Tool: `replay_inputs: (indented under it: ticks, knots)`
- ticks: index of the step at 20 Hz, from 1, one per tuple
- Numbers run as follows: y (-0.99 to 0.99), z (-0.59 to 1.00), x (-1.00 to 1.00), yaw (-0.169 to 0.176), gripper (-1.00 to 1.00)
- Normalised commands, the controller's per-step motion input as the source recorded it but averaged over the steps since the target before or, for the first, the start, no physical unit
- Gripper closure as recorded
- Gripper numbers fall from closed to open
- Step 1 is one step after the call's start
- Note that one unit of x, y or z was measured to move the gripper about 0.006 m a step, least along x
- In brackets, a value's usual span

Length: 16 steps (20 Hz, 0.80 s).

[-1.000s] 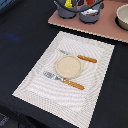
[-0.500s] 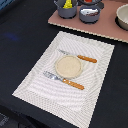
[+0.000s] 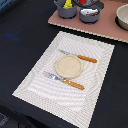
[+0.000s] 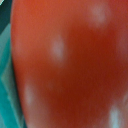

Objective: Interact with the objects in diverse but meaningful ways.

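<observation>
Red fills nearly my whole wrist view — a glossy red tomato [image 4: 70, 65] pressed right up against the lens, with a sliver of teal at one edge. Its surface is round and featureless, so I can make out no long axis and no direction it points. I see no jaws in either view, so I cannot tell how they stand.

The exterior view shows what the wrist camera misses: a striped placemat [image 3: 35, 82] on the dark tabletop [image 3: 20, 35], a beige plate [image 3: 68, 66] between a knife [image 3: 79, 57] and a fork [image 3: 64, 81], both orange-handled. Beyond, on a pink board [image 3: 100, 29], sit two grey pots [image 3: 89, 11] — one holding something yellow.
</observation>
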Motion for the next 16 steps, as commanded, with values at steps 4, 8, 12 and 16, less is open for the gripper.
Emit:
replay_inputs:
  ticks: [4, 8, 12, 16]
  knots:
    - [0.11, -0.35, -1.0, 0.0, 1.0]
    - [0.12, -0.35, -0.98, 0.0, 1.0]
    - [0.09, -0.35, -0.91, 0.0, 1.0]
    - [0.1, -0.3, -0.92, 0.0, 1.0]
